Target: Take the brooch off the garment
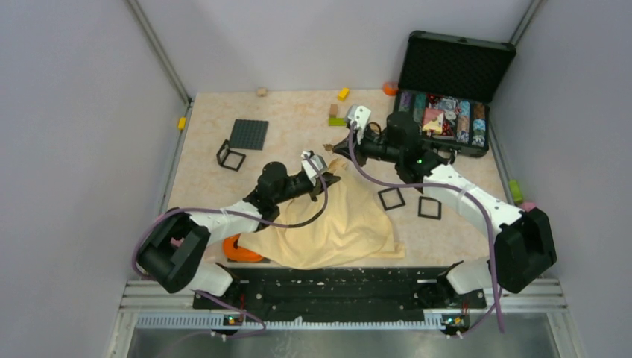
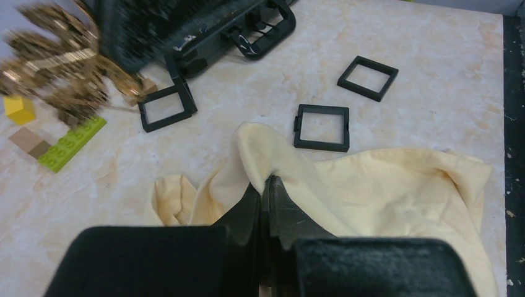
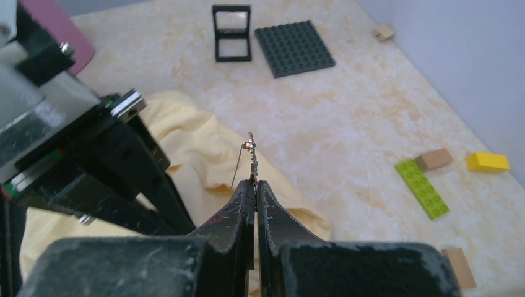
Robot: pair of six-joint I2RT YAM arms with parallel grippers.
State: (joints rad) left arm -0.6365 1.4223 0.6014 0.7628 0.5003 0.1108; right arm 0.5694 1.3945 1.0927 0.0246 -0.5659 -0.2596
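Note:
The garment (image 1: 335, 224) is a pale yellow cloth lying crumpled on the table. My left gripper (image 1: 326, 177) is shut on a raised fold at its far edge, which the left wrist view (image 2: 265, 180) shows pinched between the jaws. My right gripper (image 1: 341, 147) is shut on the brooch (image 1: 328, 147), a tiny tan-gold piece. In the right wrist view the brooch (image 3: 252, 158) stands edge-on above the shut fingertips (image 3: 254, 184), its thin pin hanging open, above the cloth (image 3: 198, 148). It appears blurred gold in the left wrist view (image 2: 56, 62).
An open black case (image 1: 454, 74) with several items stands at the back right. Black square frames (image 1: 391, 198) (image 1: 429, 207) (image 1: 231, 156) and a dark baseplate (image 1: 248, 134) lie around the cloth. A green brick (image 3: 422, 189), tan blocks and yellow bricks lie beyond. An orange thing (image 1: 238, 250) peeks out under the cloth.

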